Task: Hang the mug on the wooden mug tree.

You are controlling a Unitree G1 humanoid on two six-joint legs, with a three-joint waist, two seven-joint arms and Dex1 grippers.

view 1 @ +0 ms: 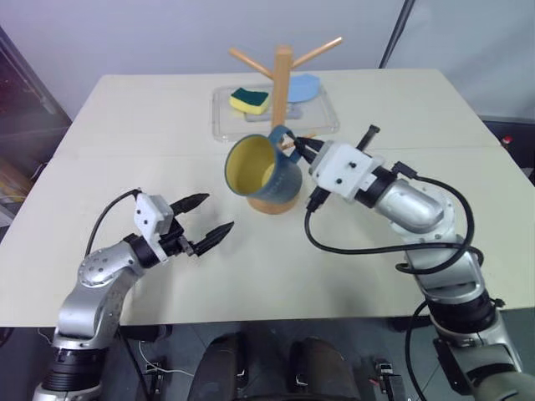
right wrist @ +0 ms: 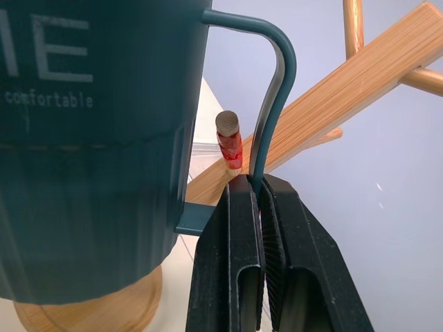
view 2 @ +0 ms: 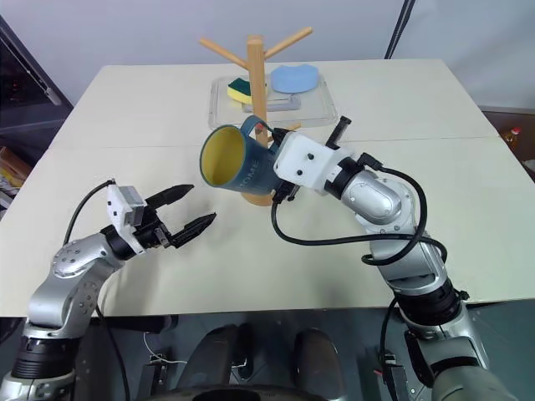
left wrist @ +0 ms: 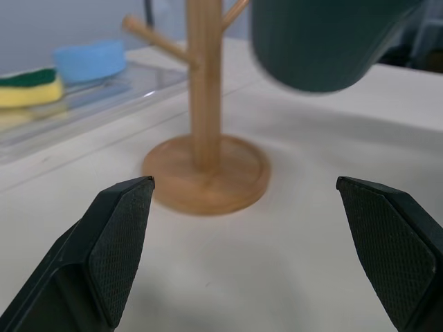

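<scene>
The mug (view 1: 261,171) is off the table and up in the air, gripped by the right gripper (right wrist: 261,200), whose two fingers are clamped together on the thin loop handle; it hangs tipped on its side with the yellow mouth facing the near left, just in front of the post of the wooden mug tree (view 1: 282,79), above its round base. So the pick-up and lift look done, while the hanging itself is not: in the right wrist view a red-tipped peg (right wrist: 229,140) already passes through the handle loop, but the gripper still holds the handle. What is left, by my reading, is to let go. The left gripper (view 1: 205,224) hovers near left of the tree, fingers wide apart and empty. Behind the tree lies a clear tray (view 1: 219,117) with a yellow-green sponge (view 1: 249,100) and a blue sponge (view 1: 304,86), well out of the way; the tree's own post is the main thing to avoid knocking
</scene>
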